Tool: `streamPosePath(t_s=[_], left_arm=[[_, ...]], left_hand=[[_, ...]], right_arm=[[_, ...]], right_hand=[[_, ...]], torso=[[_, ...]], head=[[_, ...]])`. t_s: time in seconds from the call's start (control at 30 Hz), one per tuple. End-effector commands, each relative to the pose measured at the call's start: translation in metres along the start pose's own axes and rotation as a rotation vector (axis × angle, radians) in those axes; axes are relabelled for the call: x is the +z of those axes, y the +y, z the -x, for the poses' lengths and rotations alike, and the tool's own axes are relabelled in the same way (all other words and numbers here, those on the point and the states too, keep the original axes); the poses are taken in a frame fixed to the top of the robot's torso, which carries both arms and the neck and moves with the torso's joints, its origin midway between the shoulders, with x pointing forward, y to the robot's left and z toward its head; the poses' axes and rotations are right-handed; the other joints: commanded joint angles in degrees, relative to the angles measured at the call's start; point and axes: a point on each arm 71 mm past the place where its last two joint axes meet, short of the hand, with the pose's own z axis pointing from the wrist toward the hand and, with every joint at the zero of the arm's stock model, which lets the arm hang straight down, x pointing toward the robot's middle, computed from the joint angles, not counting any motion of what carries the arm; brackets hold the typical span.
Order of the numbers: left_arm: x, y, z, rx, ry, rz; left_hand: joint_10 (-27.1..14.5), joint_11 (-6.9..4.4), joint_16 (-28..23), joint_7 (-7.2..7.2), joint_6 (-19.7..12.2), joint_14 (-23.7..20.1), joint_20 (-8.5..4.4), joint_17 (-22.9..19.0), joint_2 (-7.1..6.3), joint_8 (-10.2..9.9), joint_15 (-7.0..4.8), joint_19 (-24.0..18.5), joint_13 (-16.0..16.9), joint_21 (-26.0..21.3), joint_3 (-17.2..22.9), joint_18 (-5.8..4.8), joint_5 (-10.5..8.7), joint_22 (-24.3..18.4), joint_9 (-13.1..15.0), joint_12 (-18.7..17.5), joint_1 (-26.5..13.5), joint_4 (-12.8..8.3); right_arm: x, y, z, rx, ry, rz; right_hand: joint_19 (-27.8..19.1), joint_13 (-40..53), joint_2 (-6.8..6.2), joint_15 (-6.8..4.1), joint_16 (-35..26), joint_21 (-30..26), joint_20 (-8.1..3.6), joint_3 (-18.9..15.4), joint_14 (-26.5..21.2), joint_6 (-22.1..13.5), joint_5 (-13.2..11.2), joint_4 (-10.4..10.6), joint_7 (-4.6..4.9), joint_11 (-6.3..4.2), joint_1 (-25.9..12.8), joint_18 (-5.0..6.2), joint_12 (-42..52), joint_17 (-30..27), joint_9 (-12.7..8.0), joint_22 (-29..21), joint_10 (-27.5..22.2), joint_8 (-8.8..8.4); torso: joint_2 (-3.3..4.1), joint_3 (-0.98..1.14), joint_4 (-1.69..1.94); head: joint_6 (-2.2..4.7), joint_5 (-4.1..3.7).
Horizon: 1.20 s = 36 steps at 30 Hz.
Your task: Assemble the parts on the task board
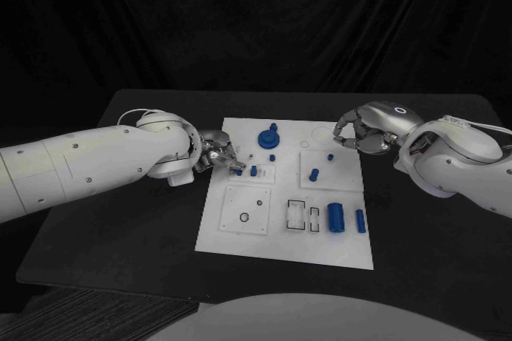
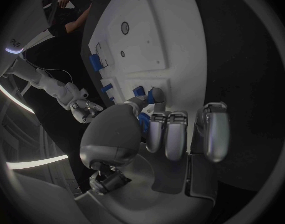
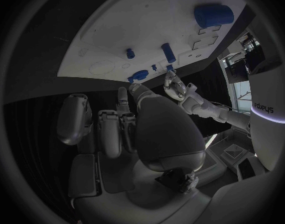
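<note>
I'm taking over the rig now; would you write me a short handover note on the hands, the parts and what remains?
Left hand: at the board's left edge, fingers touching a small blue part; whether it grips is unclear.
Right hand: hovering off the board's far right corner, fingers curled, nothing in it.
Parts: round knobbed piece far centre; small pegs mid-board; cylinder and bar lying near right.
Done: cannot tell.
Left: cylinder and bar lie loose; the slots beside them look open.
</note>
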Motion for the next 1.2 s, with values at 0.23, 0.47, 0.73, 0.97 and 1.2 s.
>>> streamPosePath(t_s=[0.23,0.47,0.73,0.97,1.2], left_arm=[[0.0001,0.0034,-0.0028,0.002,0.008,0.013],[0.0002,0.0031,-0.0032,0.004,0.012,0.014],[0.0007,0.0016,-0.0041,0.007,0.018,0.012],[0.0008,0.0016,-0.0049,0.010,0.027,0.016],[0.0008,0.0026,-0.0048,0.010,0.028,0.020]], left_hand=[[6.08,-0.45,0.15,-0.07,-0.33,6.06,-0.16,15.09,-0.11,-0.22,-0.52,-0.41,15.00,-0.37,0.59,0.84,0.18,11.68,-0.13,-0.03,0.52,-0.03],[6.08,-0.44,0.15,-0.06,-0.36,6.06,-0.16,15.09,-0.12,-0.27,-0.51,-0.40,15.00,-0.35,0.69,0.84,0.17,11.69,-0.17,-0.03,0.54,-0.05],[6.08,-0.40,0.15,0.01,-0.43,6.06,-0.16,15.09,-0.25,-0.50,-0.49,-0.43,15.00,-0.40,1.43,0.85,-0.23,11.67,-0.43,-0.03,0.75,-0.32],[6.08,-0.31,0.15,0.10,-0.06,6.06,-0.12,15.09,-0.80,-0.77,-0.42,-0.41,15.00,-0.39,2.52,0.84,-3.40,11.68,-0.96,-0.03,0.72,-0.82],[6.08,-0.09,0.15,0.34,0.74,6.06,0.03,15.09,-1.01,-1.03,-0.20,-0.39,15.00,-0.40,1.18,0.83,-13.92,11.68,-1.68,-0.03,-1.72,0.90]], right_arm=[[-0.0001,-0.0011,-0.0015,-0.001,0.006,-0.018],[-0.0002,-0.0010,-0.0015,-0.001,0.006,-0.018],[-0.0004,-0.0011,-0.0015,0.000,0.006,-0.019],[-0.0005,-0.0012,-0.0014,0.000,0.006,-0.020],[-0.0003,-0.0012,-0.0016,-0.001,0.006,-0.020]], right_hand=[[-0.42,15.10,0.07,-0.27,-0.35,-0.29,0.12,0.42,5.16,0.29,0.47,-0.07,0.25,-0.24,0.64,1.20,0.20,12.17,-0.03,9.35,6.00,0.14],[-0.44,15.10,0.07,-0.27,-0.34,-0.35,0.13,0.47,5.16,0.29,0.63,-0.11,0.25,-0.22,0.65,1.21,0.20,12.17,-0.03,9.33,6.00,0.14],[-0.44,15.10,0.07,-0.27,-0.34,-0.35,0.13,0.47,5.16,0.29,0.63,-0.11,0.25,-0.22,0.65,1.21,0.20,12.17,-0.03,9.33,6.00,0.14],[-0.46,15.10,0.07,-0.26,-0.35,-0.42,0.13,0.52,5.16,0.31,0.77,-0.15,0.26,-0.22,0.66,1.22,0.20,12.17,-0.02,9.32,6.00,0.15],[-0.46,15.10,0.07,-0.26,-0.35,-0.42,0.13,0.52,5.16,0.31,0.77,-0.15,0.26,-0.22,0.66,1.22,0.20,12.17,-0.02,9.32,6.00,0.15]], torso=[[0.04,0.00,0.05],[0.03,0.00,0.04],[0.02,0.01,0.00],[0.02,0.02,-0.02],[0.02,0.02,-0.01]], head=[[-0.01,0.13],[-0.01,0.07],[-0.01,0.10],[-0.01,0.01],[-0.01,0.06]])
